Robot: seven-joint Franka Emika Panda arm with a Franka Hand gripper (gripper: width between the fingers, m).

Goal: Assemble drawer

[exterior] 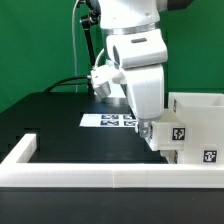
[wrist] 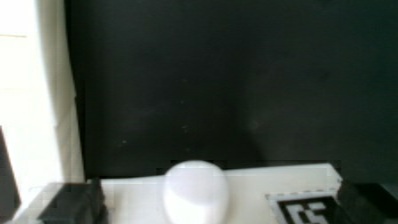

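A green curtain (exterior: 40,40) hangs behind a black table (exterior: 60,125). Along the table's front edge runs a low white border wall (exterior: 90,176), turning a corner toward the back at the exterior view's left. Near the middle of the table lies the marker board (exterior: 108,121), flat, its black-and-white tags too small to read. The arm (exterior: 135,50) reaches down beside it, and the gripper (exterior: 147,133) hangs with its jaws spread wide, grasping nothing, just off the drawer's left side. The drawer (exterior: 195,128) sits at the table's front right corner against the border wall, open side up; its long axis cannot be told. Its sides bear square tags, patterns only, no legible writing. In the wrist view, a white rounded knob (wrist: 192,190) projects from a white part with a tag (wrist: 313,209).
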